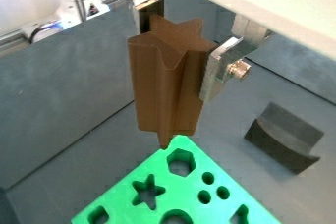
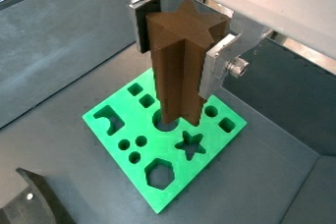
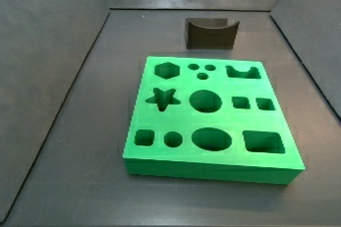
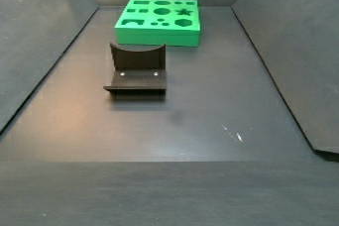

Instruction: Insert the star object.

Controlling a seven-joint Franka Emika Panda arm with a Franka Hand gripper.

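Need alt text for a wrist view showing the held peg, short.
The gripper holds the reddish-brown star peg upright above the green block with shaped holes. The block's star hole lies beside the peg's lower end. Dark grey floor surrounds the block.

Both wrist views ride just above my gripper (image 1: 178, 56), looking down along my silver fingers (image 2: 221, 51) and the ridged reddish-brown star peg (image 2: 182, 66) onto the flat green block with shaped holes (image 1: 178, 189), each from an opposite side. A side view looks steeply down from close over the green block toward the dark grey notched block (image 3: 210, 33) just behind it. From the opposite end, a side view looks along the grey floor (image 4: 172, 141) from farther back; both side views share these two blocks.
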